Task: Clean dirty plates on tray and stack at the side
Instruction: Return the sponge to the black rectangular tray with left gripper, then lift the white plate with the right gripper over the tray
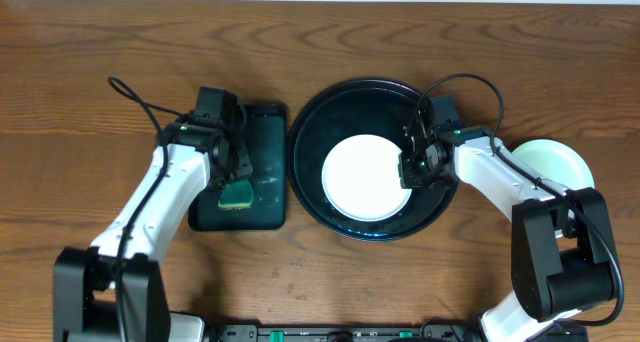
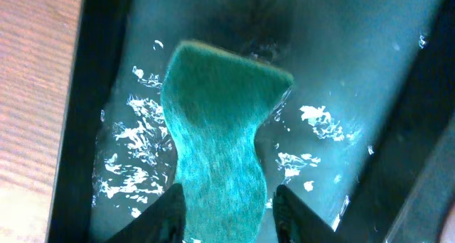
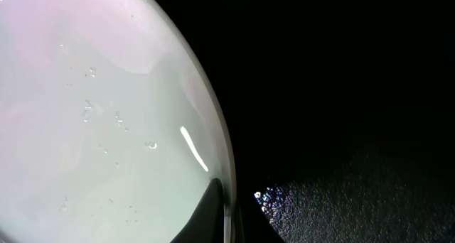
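Brown wood-grain tabletop (image 1: 100, 42) is seen from overhead, with the round tray (image 1: 305, 187) set near its middle. One plate (image 1: 365, 177) lies inside this tray, its face white and without smears. A second plate (image 1: 560, 162) rests on the bare wood to the right, partly covered by the right arm. Just left of the round tray a rectangular tray (image 1: 268, 207) is placed, with a green sponge (image 1: 238, 194) in it. The left arm is stretched up and to the right from its base at the lower left, and the left gripper (image 1: 237, 182) is held over the sponge. The right arm is bent back toward the left from its base at the lower right, and the right gripper (image 1: 412, 172) is placed at the right edge of the plate in the tray.

From the left wrist, the sponge (image 2: 220, 143) is seen lying on the wet floor of the rectangular tray (image 2: 355, 72), among water droplets (image 2: 142, 136). The left gripper (image 2: 229, 207) is parted, one finger to each side of the sponge, with a thin dark gap at the right finger.

From the right wrist, the plate (image 3: 92, 129) is seen dotted with droplets, against the round tray (image 3: 341, 94). Its rim is pinched by the closed right gripper (image 3: 229, 218).
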